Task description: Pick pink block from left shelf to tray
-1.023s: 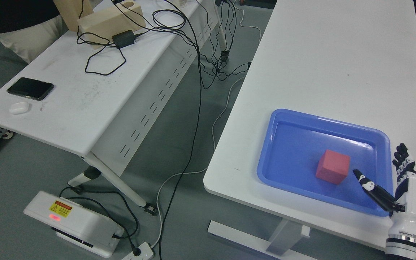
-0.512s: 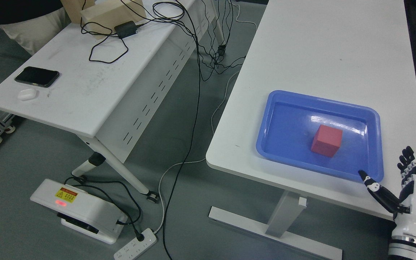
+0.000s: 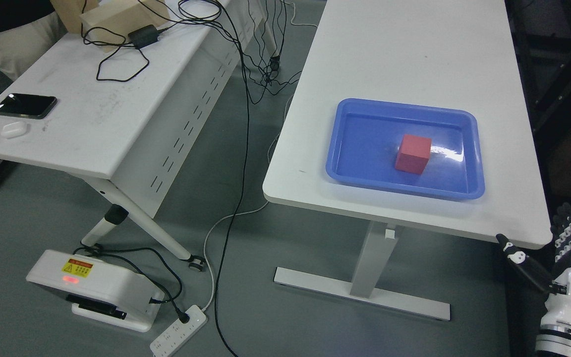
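A pink-red block [image 3: 413,154] lies inside the blue tray [image 3: 352,176], a little right of its middle. The tray sits near the front edge of the white table [image 3: 414,49]. My right hand [image 3: 545,250] shows at the lower right corner, below and in front of the table's front right corner, well apart from tray and block. Its fingers [image 3: 569,230] are spread, the thumb pointing up-left, and it holds nothing. The left arm is out of view.
A second white table [image 3: 92,129] at the left carries a black phone [image 3: 25,105], a white earbud case [image 3: 14,129], wooden blocks and a charger with tangled cables. Cables hang to the grey floor, where a white device [image 3: 94,290] and a power strip [image 3: 179,329] lie.
The whole picture has shifted: the camera moved back and to the right, so the tables look farther and further left. My right hand now sits off the table instead of at the tray's corner.
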